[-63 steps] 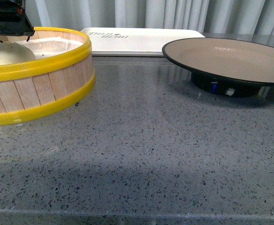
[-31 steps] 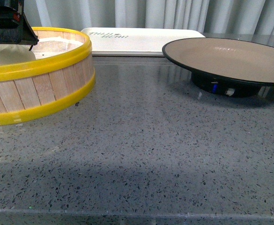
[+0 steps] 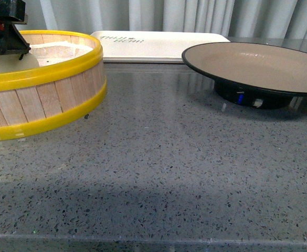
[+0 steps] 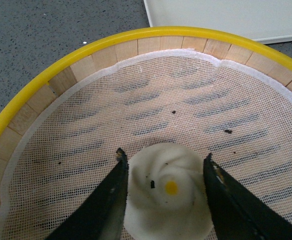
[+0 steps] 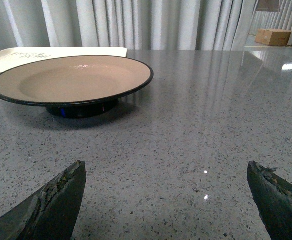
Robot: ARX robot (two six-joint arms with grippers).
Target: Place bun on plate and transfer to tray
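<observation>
bun (image 4: 160,195), small, round, white and steamed, with a yellow dot on top, sits on the white mesh liner inside a round wooden steamer basket (image 4: 136,37) with a yellow rim. the left gripper (image 4: 163,155) is lowered into the basket, its two dark fingers spread about the bun's width, one at each side of it. no squeeze shows on the dough, so the grip looks not yet made. the wide shallow plate (image 3: 258,65), tan inside with a black rim and foot, stands empty on the grey speckled countertop (image 3: 158,173), well apart from the basket on its right. the flat white rectangular tray (image 3: 158,44) lies just beyond the basket's far right edge. the right gripper (image 5: 165,167) hangs wide open and empty, away from the basket, facing the plate. the step in hand is picking the bun out of the basket. the next move calls for a gentle close on the soft dough, then a lift clear of the basket's rim before crossing to the plate.
</observation>
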